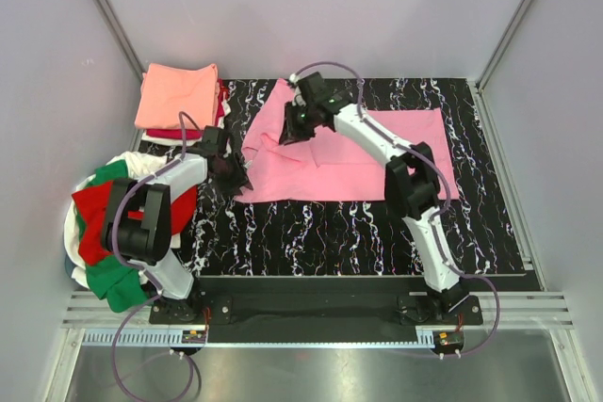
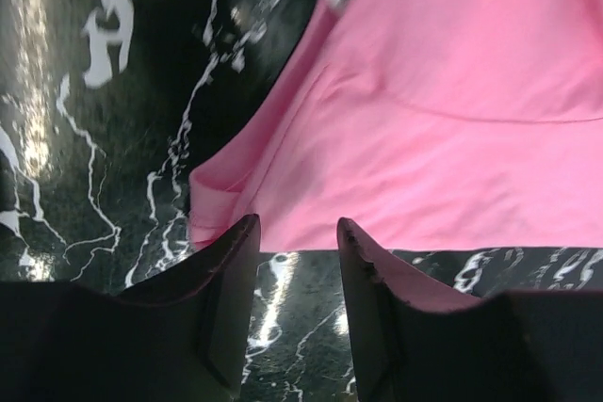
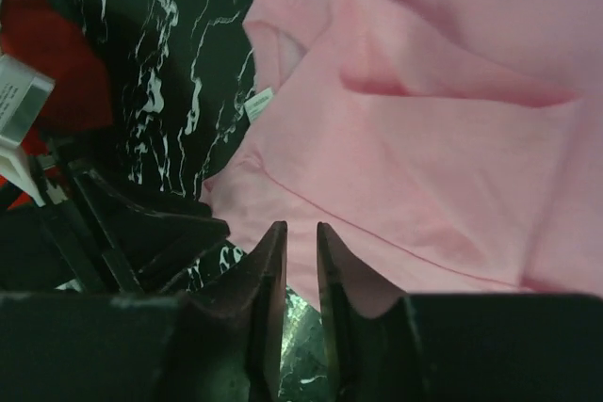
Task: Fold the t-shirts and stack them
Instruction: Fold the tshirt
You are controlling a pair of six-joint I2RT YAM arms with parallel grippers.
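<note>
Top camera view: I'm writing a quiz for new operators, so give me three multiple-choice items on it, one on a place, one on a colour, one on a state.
1. Where does the folded stack lie?
A. far left corner of the table
B. near right corner
C. centre

2. What colour is the spread shirt?
A. green
B. pink
C. white

3. How is the left gripper?
A. shut on the pink cloth
B. open, holding nothing
C. shut on a red tee

Answers: 1 A, the orange-topped stack sits at the far left. 2 B, pink cloth covers the middle of the table. 3 B, the left wrist view shows its jaws apart with nothing between them.
</note>
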